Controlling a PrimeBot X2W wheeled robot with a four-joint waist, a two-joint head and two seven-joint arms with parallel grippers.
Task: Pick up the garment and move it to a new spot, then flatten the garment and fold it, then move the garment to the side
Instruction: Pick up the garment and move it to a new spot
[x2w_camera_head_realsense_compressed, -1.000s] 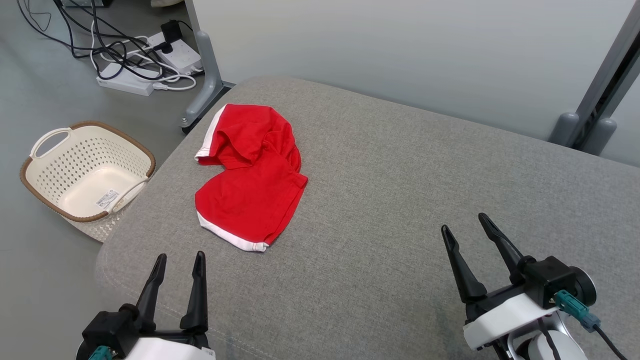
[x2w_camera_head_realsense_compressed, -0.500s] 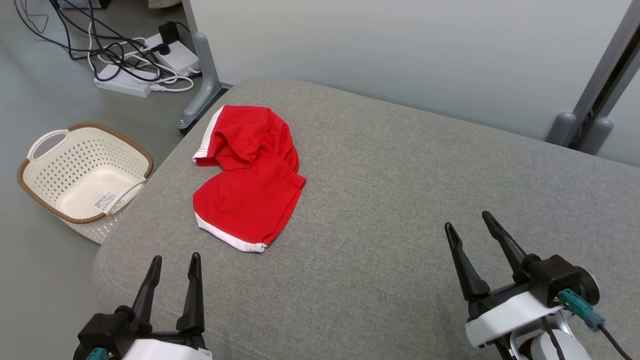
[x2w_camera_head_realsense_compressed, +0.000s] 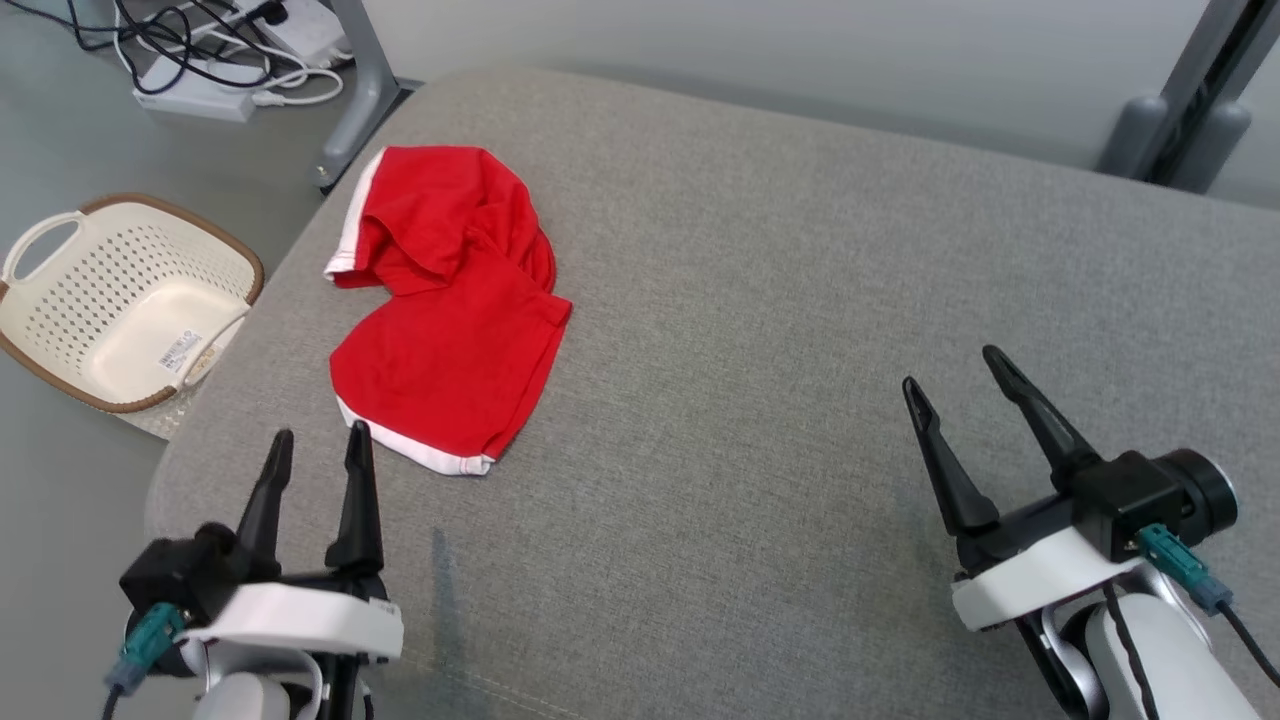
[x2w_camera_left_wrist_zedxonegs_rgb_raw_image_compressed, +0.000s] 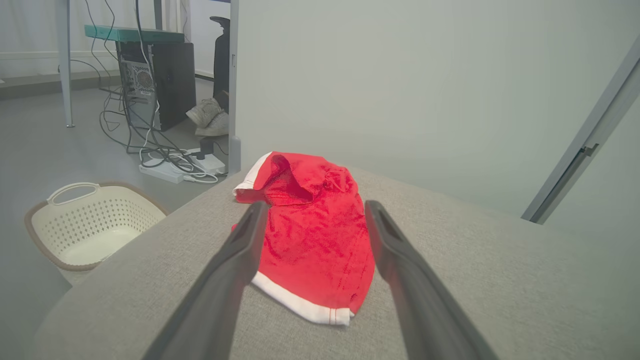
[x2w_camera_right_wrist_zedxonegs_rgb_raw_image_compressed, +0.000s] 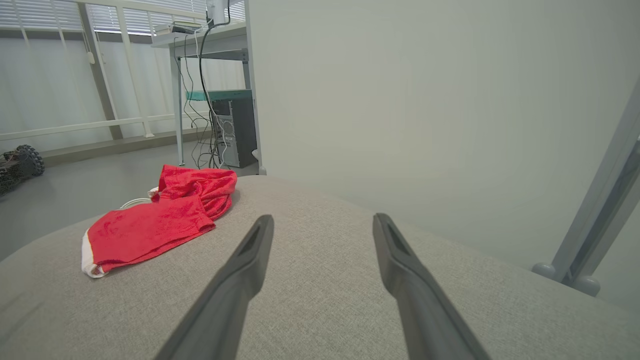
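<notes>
The left gripper (x2w_camera_head_realsense_compressed: 320, 432) and right gripper (x2w_camera_head_realsense_compressed: 951, 368) each had two long, tapering black jaws on a black block and a white wrist shell — with a teal plug beside it, the right one's trailing a dark cable.

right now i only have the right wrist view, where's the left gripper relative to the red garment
Observer: The left gripper hovers at the red garment's near white hem, fingers open, holding nothing.
Operator: is it lined up with the cloth
Observer: Yes. In the left wrist view the garment lies straight ahead, framed between its two fingers.
Operator: anything on the floor that side
Observer: A cream perforated basket stands on the floor just left of the grey cushion.
</notes>
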